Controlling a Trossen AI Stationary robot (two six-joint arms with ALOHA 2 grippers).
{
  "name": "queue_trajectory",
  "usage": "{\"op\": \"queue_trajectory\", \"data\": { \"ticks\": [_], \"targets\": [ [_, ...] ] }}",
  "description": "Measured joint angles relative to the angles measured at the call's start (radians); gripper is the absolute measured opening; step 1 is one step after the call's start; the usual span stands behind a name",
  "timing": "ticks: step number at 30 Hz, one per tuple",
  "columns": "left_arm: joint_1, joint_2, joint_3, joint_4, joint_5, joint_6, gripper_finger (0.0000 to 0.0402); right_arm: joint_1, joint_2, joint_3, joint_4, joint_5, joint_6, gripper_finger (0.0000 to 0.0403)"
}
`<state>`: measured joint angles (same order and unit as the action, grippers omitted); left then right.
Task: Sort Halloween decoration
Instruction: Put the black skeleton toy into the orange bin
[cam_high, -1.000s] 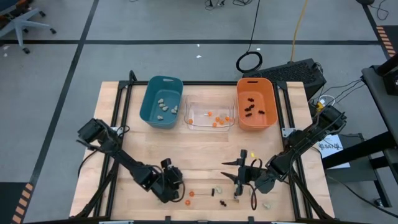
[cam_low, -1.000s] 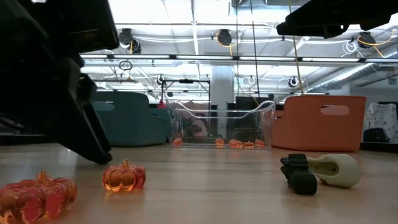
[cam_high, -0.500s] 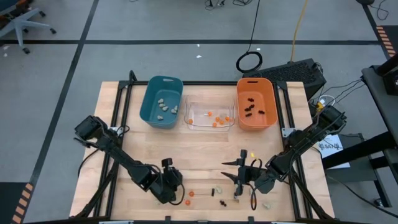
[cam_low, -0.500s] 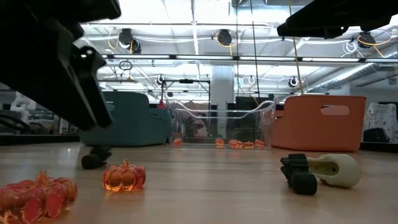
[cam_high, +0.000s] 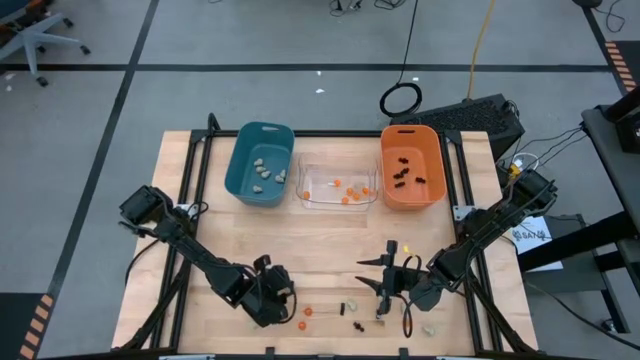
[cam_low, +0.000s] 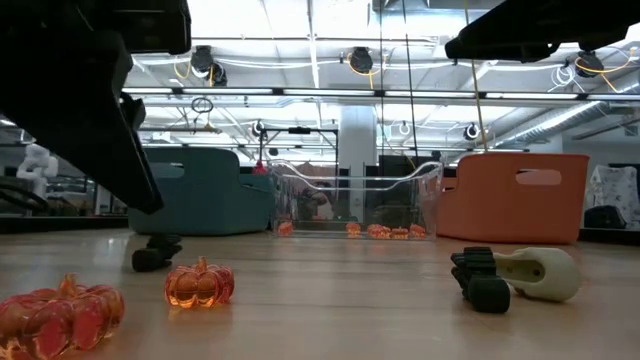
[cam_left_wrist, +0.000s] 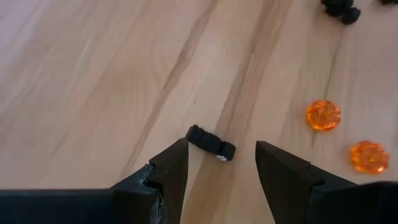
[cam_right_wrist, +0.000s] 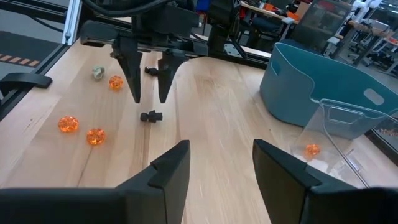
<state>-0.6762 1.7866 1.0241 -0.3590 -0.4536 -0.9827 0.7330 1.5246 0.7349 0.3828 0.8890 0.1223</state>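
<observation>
The left gripper (cam_left_wrist: 216, 163) is hovering low over the near part of the counter (cam_high: 330, 245), jaws open and empty. A small black spidery trinket (cam_left_wrist: 211, 142) is lying on the wood right between the two fingers and just ahead of their tips; its long axis is running slantwise across the gap, so I judge a short descent is enough to close on it. In the low view it is sitting just behind an orange pumpkin (cam_low: 199, 283). A second ago the left arm was covering this trinket; now it is lifted and the trinket is showing. The right gripper (cam_right_wrist: 214, 163) is waiting farther off, jaws apart and empty, unchanged. Beyond are standing the teal bin (cam_high: 260, 163), clear bin (cam_high: 338, 187) and orange bin (cam_high: 411, 166).
</observation>
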Motion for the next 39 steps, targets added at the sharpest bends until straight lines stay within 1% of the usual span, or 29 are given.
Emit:
{"op": "queue_trajectory", "data": {
  "ticks": [3,10,13,18,21,23,25,27,31,32,33,35,39],
  "targets": [
    [-0.003,0.003,0.000,0.002,0.000,-0.022,0.0184,0.000,0.000,0.000,0.000,0.000,0.000,0.0160],
    [-0.003,0.057,0.000,0.018,-0.002,-0.161,0.0184,0.000,0.000,0.000,0.001,0.000,0.000,0.0160],
    [-0.003,0.085,0.000,0.059,-0.012,-0.164,0.0184,0.000,0.000,0.000,0.001,0.000,0.000,0.0160],
    [-0.001,0.124,0.000,0.135,-0.063,-0.155,0.0184,0.000,0.000,0.000,0.002,0.000,0.007,0.0160],
    [0.000,0.135,0.000,0.144,-0.088,-0.136,0.0180,0.000,0.000,0.000,0.002,0.000,0.007,0.0160],
    [0.000,0.135,0.000,0.130,-0.096,-0.124,0.0167,-0.001,0.000,0.000,0.002,0.000,0.007,0.0160],
    [0.001,0.135,0.000,0.118,-0.101,-0.093,0.0143,-0.001,0.000,0.000,0.002,0.000,0.007,0.0160],
    [0.002,0.135,0.000,0.107,-0.105,-0.057,0.0111,-0.002,0.000,0.000,0.002,0.000,0.007,0.0160],
    [0.009,0.135,0.000,0.103,-0.107,0.020,0.0033,-0.011,0.000,0.000,0.002,0.000,0.015,0.0160],
    [0.011,0.134,0.000,0.104,-0.106,0.038,0.0020,-0.014,0.000,0.000,0.002,-0.001,0.021,0.0160],
    [0.014,0.131,0.000,0.104,-0.105,0.060,0.0014,-0.018,0.000,0.000,0.002,-0.003,0.026,0.0160],
    [0.025,0.125,0.000,0.105,-0.105,0.108,0.0017,-0.023,0.000,0.000,0.002,-0.018,0.040,0.0160],
    [0.051,0.083,0.000,0.114,-0.110,0.218,0.0027,-0.040,0.000,0.000,0.019,-0.121,0.049,0.0160]
  ]
}}
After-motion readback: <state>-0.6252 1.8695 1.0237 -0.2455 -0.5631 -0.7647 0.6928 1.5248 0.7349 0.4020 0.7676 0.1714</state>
